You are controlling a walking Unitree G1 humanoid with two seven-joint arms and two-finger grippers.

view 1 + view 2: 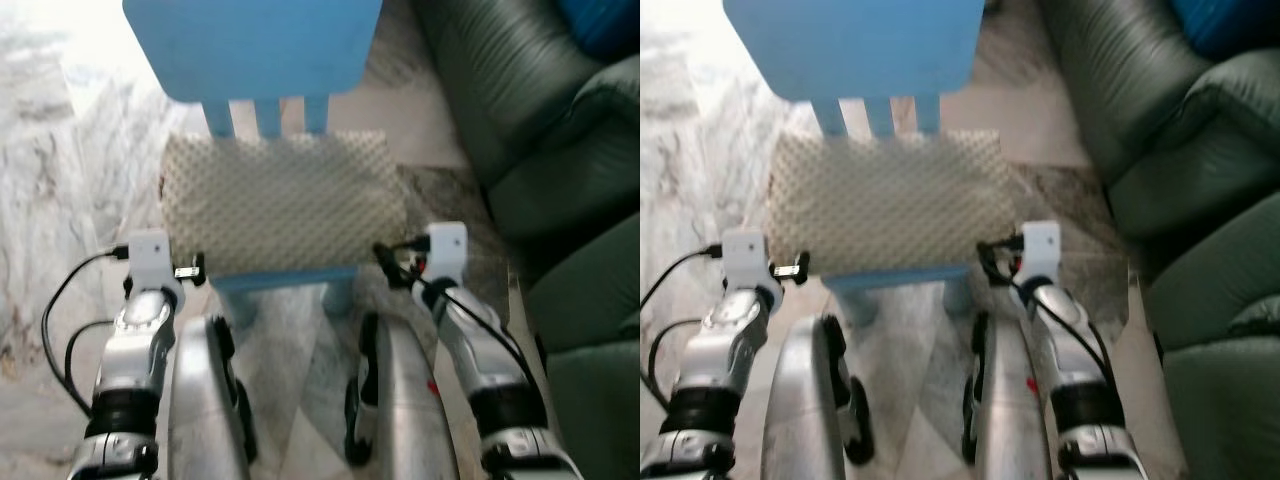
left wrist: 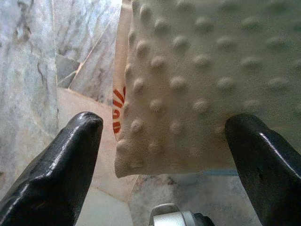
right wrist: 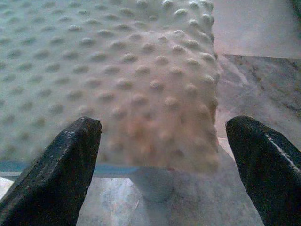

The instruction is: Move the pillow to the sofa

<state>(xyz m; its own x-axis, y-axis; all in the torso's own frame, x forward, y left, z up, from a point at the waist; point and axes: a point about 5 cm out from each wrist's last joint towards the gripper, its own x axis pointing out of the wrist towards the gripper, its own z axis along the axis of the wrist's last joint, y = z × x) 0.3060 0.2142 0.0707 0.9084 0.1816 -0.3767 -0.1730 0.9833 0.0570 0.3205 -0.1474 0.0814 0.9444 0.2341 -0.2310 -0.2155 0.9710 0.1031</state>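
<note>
Cream dimpled fabric pillow lay on seat of blue wooden chair, dark green leather sofa off to right across marble floor. Left gripper at pillow's left corner, fingers spread wide, gripping nothing. Right gripper at pillow's right corner, likewise wide apart, empty.

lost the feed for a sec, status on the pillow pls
Left gripper and right gripper open, at pillow's near corners. Pillow on blue chair, not gripped. Sofa to the right.
</note>
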